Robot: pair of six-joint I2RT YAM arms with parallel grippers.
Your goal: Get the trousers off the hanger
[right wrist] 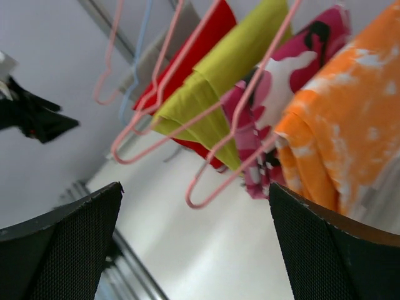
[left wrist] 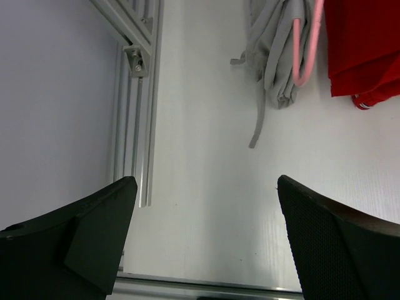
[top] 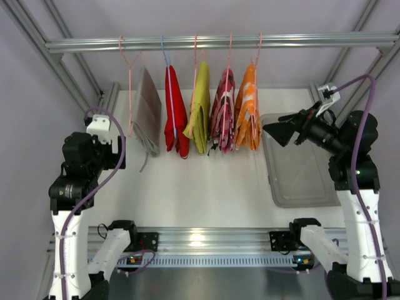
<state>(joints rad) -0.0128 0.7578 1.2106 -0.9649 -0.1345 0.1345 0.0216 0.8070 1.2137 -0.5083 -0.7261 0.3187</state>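
- Nothing is off yet. The orange trousers and the pink camouflage trousers both hang folded over their hangers on the rail, at the right end of the row.
- Left of them hang a yellow-green garment, a red one and a grey one, each on its own hanger.
- No cloth lies on the tabletop or in the clear tray at its right side. By my reading, the whole job is ahead of you: grip a pair, draw it off its hanger, put it down, then do the other.
- Your right tool is raised above the tray's far end and points left at the orange trousers, just beside their lower half. I see a thin gap, so I judge it is not touching.
- Its jaws stand wide apart with nothing in them. In the right wrist view the orange cloth sits ahead of the right-hand finger rather than between the two. A pink hanger loop and the pink camouflage pair show through the opening.
- The right arm is reared up from its base with the forearm reaching inward. It looks ready to close in on the orange pair, which seems the natural first target.
- Your left tool hovers over the left side of the tabletop, well apart from both pairs of trousers. Its jaws are also spread wide and empty.
- Its wrist camera looks down on bare tabletop, with the hem of the grey garment and a corner of the red one at the top. That arm has no part in the work at this point.
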